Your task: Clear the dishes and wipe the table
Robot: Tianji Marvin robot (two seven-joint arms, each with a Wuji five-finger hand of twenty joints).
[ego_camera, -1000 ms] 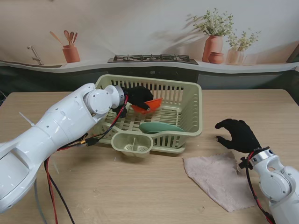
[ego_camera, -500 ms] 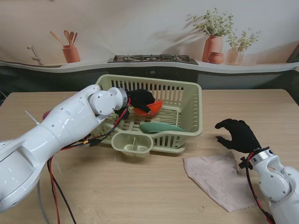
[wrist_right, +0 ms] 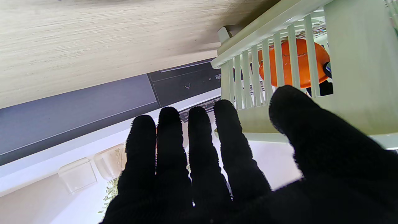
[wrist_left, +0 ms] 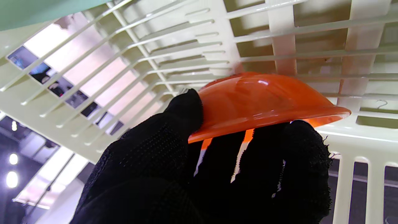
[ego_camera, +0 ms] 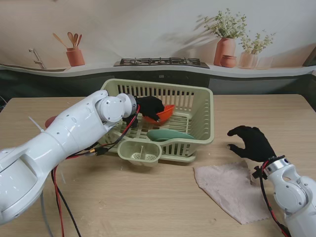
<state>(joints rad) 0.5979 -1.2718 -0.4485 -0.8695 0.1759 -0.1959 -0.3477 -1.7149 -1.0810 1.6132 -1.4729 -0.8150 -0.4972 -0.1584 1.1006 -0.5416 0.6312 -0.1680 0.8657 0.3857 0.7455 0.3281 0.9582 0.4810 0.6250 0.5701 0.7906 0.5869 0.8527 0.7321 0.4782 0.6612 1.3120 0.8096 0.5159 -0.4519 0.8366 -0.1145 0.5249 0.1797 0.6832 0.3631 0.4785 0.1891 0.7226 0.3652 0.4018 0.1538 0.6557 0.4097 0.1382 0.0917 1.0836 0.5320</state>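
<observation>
On the wooden table (ego_camera: 148,197) stands the pale green dish basket (ego_camera: 202,111), inside which the left hand (ego_camera: 149,106) grips the tilted orange bowl (ego_camera: 160,112) beside a green plate (ego_camera: 169,135), while the right hand (ego_camera: 254,142) hovers empty, fingers spread, just beyond the pink cloth (ego_camera: 229,187).

You see a glossy, smooth orange plastic bowl (wrist_left: 264,99) in a matt pale-green slatted plastic dish rack (ego_camera: 200,116); both hands wear black knit fabric, the table (ego_camera: 138,197) is matt wood grain, the pinkish cloth (ego_camera: 229,187) soft
</observation>
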